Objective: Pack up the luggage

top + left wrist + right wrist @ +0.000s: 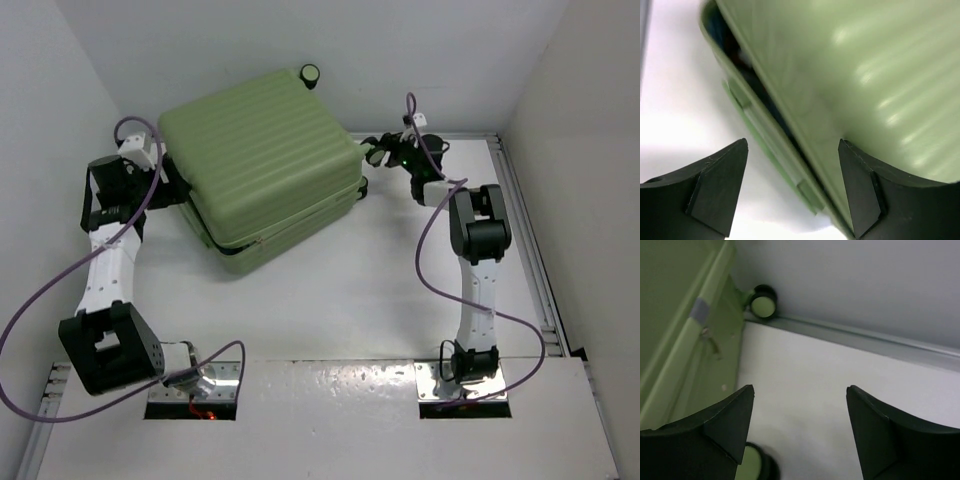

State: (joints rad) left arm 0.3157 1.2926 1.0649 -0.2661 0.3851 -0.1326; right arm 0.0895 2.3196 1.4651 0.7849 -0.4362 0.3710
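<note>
The light-green ribbed luggage (pixel 262 160) lies at the back left of the table, its lid lowered almost onto its base with a narrow dark gap along the seam. My left gripper (pixel 172 186) is open at the luggage's left side. In the left wrist view the gripper (pixel 792 142) straddles the lid's edge (pixel 805 125), and the dark lining shows in the gap. My right gripper (pixel 378 152) is open and empty just right of the luggage. In the right wrist view the gripper (pixel 800 387) hangs over bare table beside the luggage's end (pixel 685 340) and its wheels (pixel 763 301).
White walls enclose the table on the left, back and right. A metal rail (pixel 525 230) runs along the right side and along the back wall (pixel 865 337). One wheel (pixel 310 73) sticks up at the luggage's far corner. Bare table (pixel 340 290) lies in front of the luggage.
</note>
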